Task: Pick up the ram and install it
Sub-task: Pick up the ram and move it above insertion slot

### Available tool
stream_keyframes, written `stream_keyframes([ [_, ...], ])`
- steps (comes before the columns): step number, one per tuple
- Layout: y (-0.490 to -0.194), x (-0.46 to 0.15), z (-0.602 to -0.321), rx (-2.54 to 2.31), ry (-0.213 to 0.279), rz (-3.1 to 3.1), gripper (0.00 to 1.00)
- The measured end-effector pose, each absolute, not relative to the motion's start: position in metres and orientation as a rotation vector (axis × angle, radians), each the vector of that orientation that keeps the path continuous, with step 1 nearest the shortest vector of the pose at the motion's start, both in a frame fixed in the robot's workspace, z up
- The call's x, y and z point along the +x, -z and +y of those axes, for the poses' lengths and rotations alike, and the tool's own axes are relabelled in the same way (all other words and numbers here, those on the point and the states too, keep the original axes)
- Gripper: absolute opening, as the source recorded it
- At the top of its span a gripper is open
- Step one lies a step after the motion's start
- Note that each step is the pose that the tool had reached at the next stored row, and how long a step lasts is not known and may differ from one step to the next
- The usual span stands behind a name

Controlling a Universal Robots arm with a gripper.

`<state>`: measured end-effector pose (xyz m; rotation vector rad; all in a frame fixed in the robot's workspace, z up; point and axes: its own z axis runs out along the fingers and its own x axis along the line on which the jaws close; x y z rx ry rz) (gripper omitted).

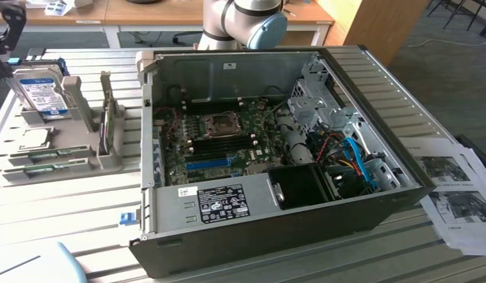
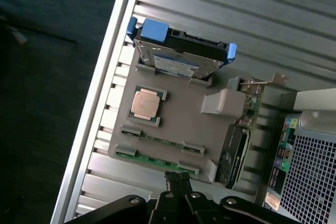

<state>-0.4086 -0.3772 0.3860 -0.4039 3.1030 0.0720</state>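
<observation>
The gripper [image 2: 177,178], closed tight on nothing, hangs above the grey tray [image 2: 184,121] on the worktop [image 2: 236,9], with the ram [image 2: 155,160] standing on edge just below its tips and a hard drive [image 2: 178,61] farther off.

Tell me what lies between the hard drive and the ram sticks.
A square processor chip lies between the hard drive and the ram sticks, seen in the wrist view.
</observation>
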Motion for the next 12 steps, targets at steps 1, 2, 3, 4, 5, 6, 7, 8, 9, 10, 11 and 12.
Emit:
stream_keyframes([
  [1,-0.3860,-0.4086,-0.3772,-0.428,-0.072,3.100,0.09],
  [2,-0.3860,-0.4086,-0.3772,-0.454,-0.072,3.097,0.09],
  [3,-0.3860,-0.4086,-0.3772,-0.479,-0.072,3.093,0.09],
  [4,-0.3860,-0.4086,-0.3772,-0.504,-0.073,3.090,0.09],
  [5,-0.3860,-0.4086,-0.3772,-0.528,-0.073,3.086,0.09],
  [6,-0.3860,-0.4086,-0.3772,-0.552,-0.073,3.082,0.09],
  [7,-0.3860,-0.4086,-0.3772,-0.575,-0.073,3.079,0.09],
  [8,-0.3860,-0.4086,-0.3772,-0.600,-0.073,3.074,0.09],
  [9,-0.3859,-0.4086,-0.3772,-0.623,-0.073,3.070,0.09],
  [10,-0.3859,-0.4086,-0.3772,-0.647,-0.073,3.065,0.09],
  [11,-0.3859,-0.4086,-0.3772,-0.671,-0.073,3.061,0.09],
  [12,-0.3858,-0.4086,-0.3772,-0.694,-0.074,3.056,0.09],
])
